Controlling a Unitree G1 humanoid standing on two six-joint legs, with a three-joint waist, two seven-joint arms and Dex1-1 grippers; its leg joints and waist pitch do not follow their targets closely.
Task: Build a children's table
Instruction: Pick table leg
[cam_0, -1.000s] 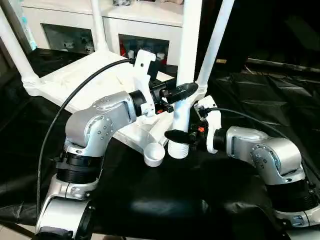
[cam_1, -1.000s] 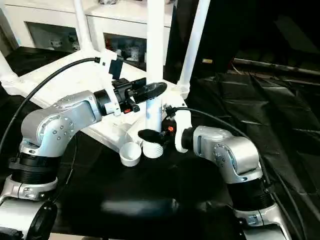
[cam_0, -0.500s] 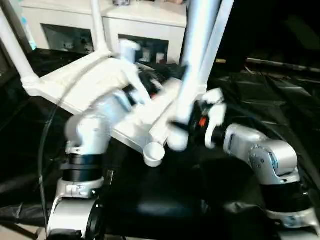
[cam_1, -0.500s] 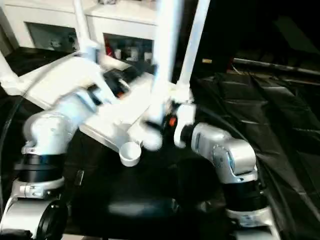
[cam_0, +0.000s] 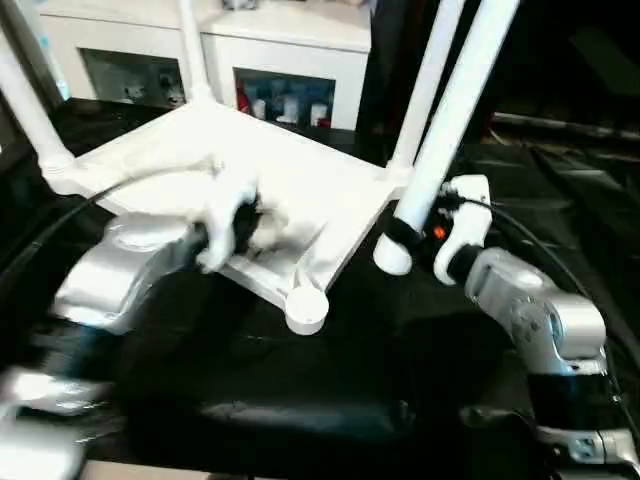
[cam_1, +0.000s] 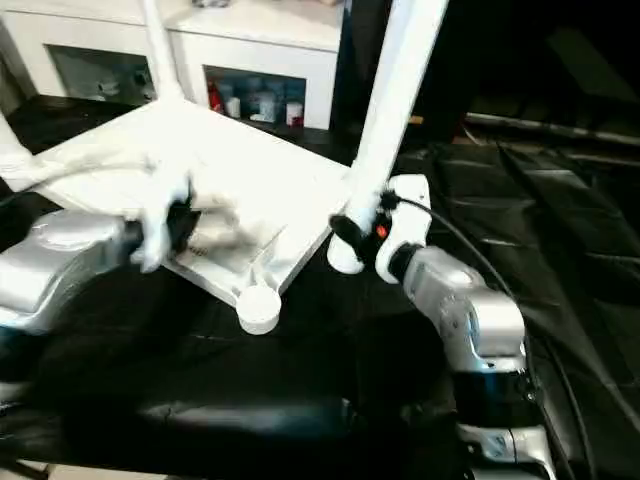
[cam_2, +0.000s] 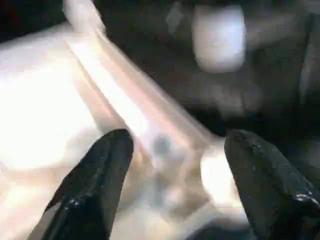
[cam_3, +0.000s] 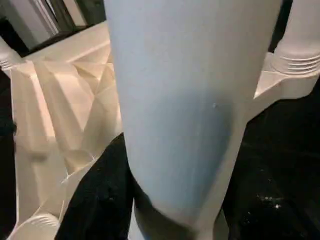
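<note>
Since a second ago our right gripper (cam_0: 392, 238) has carried the loose leg (cam_0: 452, 120) rightward, off the empty corner socket (cam_0: 306, 310), still clenched on its lower end. Our left gripper (cam_2: 172, 185) has let go and hangs spread over the upturned tabletop (cam_0: 240, 170) on the black-covered table (cam_0: 330, 370).

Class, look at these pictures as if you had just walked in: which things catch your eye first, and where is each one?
First comes the long white leg, tilted and clamped near its lower end by the right pincer, just off the tabletop's right edge. Next is the big white tabletop, lying upside down on black sheeting with other legs standing in its far corners. The near corner socket is empty, and the left pincer hangs open over the ribbed underside.
</note>
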